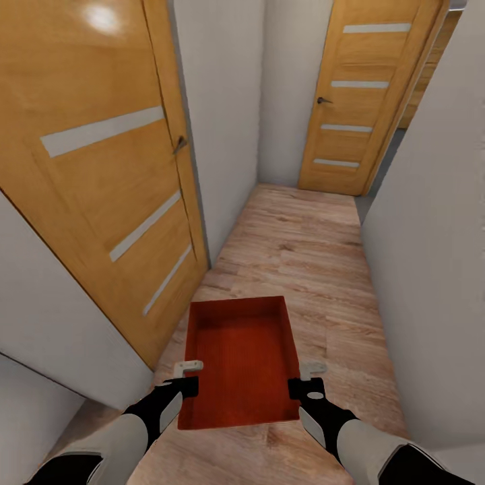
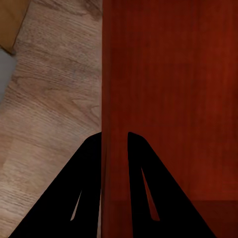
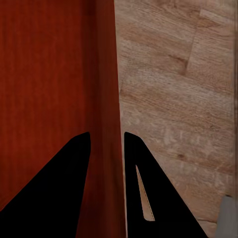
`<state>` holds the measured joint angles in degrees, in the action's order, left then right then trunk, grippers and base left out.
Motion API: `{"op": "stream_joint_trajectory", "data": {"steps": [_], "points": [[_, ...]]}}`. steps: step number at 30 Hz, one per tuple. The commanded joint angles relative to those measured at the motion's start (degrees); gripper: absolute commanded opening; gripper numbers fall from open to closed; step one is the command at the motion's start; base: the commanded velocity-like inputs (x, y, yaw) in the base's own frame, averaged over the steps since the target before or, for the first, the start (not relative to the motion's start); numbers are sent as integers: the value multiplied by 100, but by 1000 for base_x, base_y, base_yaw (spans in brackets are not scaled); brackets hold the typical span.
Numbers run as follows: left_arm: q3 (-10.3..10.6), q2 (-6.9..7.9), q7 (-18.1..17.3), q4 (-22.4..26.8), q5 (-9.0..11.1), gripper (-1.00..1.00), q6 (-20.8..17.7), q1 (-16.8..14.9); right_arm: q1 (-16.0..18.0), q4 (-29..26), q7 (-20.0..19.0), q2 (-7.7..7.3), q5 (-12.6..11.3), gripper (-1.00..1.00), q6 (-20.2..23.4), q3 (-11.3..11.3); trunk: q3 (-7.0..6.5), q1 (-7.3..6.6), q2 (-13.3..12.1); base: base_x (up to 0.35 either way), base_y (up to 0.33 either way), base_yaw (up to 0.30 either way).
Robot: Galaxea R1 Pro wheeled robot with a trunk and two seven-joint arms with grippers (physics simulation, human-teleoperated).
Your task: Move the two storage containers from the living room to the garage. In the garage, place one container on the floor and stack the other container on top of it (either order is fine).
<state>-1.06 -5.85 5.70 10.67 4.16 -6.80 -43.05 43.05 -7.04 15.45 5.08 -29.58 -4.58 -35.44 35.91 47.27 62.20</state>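
The robot carries one storage container [image 1: 241, 360] above the wood-plank floor [image 1: 316, 263] of a narrow corridor, beside the near wooden door [image 1: 101, 175] and well short of the far door [image 1: 360, 101]. The left gripper [image 2: 115, 148] pinches the container's left wall between its fingers, and the right gripper [image 3: 106, 148] pinches the right wall the same way. The bin looks empty, so probably it is light and stiff, but the thin walls may slip. Holding both long walls near the middle seems the safest.
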Motion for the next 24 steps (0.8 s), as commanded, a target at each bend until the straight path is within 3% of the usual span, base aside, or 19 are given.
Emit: {"op": "stream_joint_trajectory", "data": {"steps": [1, 7, 24], "points": [[164, 58, 63, 5, -20, -100, -40, 7, 10, 1, 32, -16, -4, -100, -43, 248, 0, 3, 3, 323, 0, -212], [164, 58, 63, 5, -20, -100, -40, 7, 10, 1, 31, -16, -4, -100, -43, 248, -20, 3, 3, 323, 0, -183], [161, 58, 63, 7, -20, -100, -40, 7, 10, 1, 35, -16, -4, -100, -43, 248, -22, 3, 3, 323, 0, -15]]}}
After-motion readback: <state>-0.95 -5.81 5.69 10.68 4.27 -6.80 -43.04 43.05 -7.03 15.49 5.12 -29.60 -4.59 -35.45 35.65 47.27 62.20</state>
